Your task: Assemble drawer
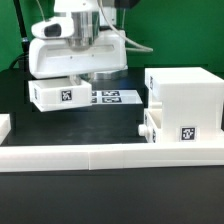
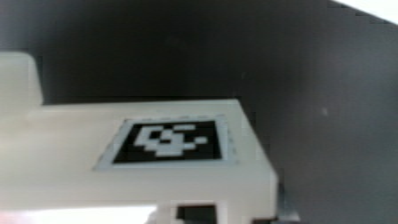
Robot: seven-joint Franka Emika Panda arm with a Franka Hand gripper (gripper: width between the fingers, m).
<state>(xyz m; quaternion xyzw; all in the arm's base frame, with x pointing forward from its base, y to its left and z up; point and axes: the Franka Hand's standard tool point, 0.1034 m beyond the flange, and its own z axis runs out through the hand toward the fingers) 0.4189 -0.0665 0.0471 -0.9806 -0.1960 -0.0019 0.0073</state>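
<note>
The white cube-like drawer housing (image 1: 185, 100) stands at the exterior view's right, with a tag low on its front. A smaller knobbed tray (image 1: 150, 127) sits low against its left side. A second white tray (image 1: 55, 94) with a tag on its face is at the left, under my gripper (image 1: 79, 77). The gripper appears shut on this tray's right end and holds it just above the dark table. In the wrist view the tray's tagged face (image 2: 169, 140) fills the lower left of the frame very close, and the fingers do not show clearly.
The marker board (image 1: 112, 97) lies flat on the table between the held tray and the housing. A long low white border rail (image 1: 100, 156) runs along the front. A small white block (image 1: 4, 125) sits at the left edge.
</note>
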